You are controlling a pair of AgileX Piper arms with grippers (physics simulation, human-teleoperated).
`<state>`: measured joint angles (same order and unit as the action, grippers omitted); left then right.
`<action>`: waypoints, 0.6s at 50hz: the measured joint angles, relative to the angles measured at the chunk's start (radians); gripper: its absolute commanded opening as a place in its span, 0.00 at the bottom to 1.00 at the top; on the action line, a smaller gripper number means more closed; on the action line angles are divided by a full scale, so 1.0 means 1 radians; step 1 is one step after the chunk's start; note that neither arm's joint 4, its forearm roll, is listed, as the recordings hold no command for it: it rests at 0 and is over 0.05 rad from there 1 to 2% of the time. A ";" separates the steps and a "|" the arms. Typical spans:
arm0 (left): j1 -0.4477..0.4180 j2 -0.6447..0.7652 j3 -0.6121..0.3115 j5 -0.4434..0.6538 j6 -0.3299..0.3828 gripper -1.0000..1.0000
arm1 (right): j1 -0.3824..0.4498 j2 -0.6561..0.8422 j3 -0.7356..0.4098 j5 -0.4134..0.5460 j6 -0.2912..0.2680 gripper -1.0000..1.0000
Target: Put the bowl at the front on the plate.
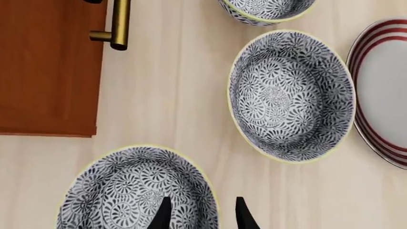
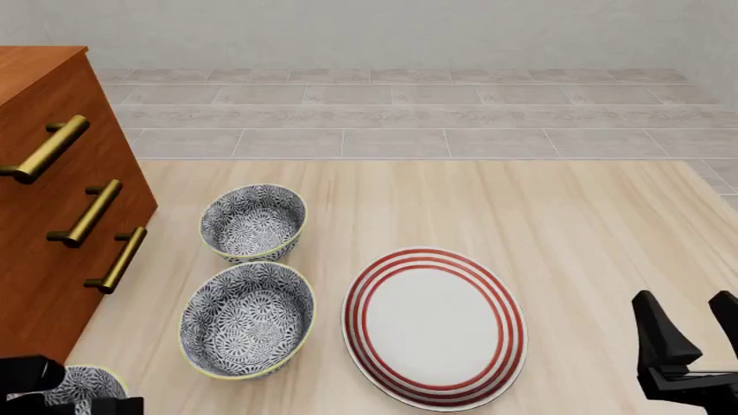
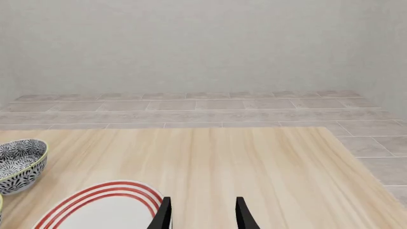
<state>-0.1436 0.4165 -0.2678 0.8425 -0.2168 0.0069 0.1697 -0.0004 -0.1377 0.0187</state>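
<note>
The bowl [image 2: 83, 386] nearest the front sits at the table's front-left corner, half hidden under my left arm; it is blue-grey floral with a yellow-green rim. In the left wrist view my left gripper [image 1: 202, 214] is open just above the bowl [image 1: 137, 188], one finger over its inside and the other outside its rim. The white plate [image 2: 435, 326] with red rings lies mid-table, right of the bowls, and also shows as the plate [image 1: 389, 90] and the plate [image 3: 102, 207]. My right gripper [image 2: 692, 327] stands open at the front right, holding nothing.
Two look-alike bowls stand behind the front one: a middle bowl [image 2: 247, 319] beside the plate and a far bowl [image 2: 254, 222]. A wooden drawer cabinet [image 2: 47, 216] with brass handles [image 2: 114, 258] borders the table's left side. Tiled floor lies beyond the table's far edge.
</note>
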 measured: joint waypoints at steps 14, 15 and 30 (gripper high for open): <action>-0.006 -0.008 0.029 0.004 -0.003 1.00 | -0.002 0.001 0.000 -0.001 0.000 1.00; -0.006 -0.009 0.031 0.004 -0.003 1.00 | -0.002 0.001 0.000 -0.001 0.001 1.00; -0.014 -0.012 0.048 0.005 -0.004 1.00 | -0.004 -0.001 0.000 0.000 0.003 1.00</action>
<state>-0.1572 0.4040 -0.2195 0.8472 -0.2209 0.0027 0.1686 -0.0008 -0.1372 0.0214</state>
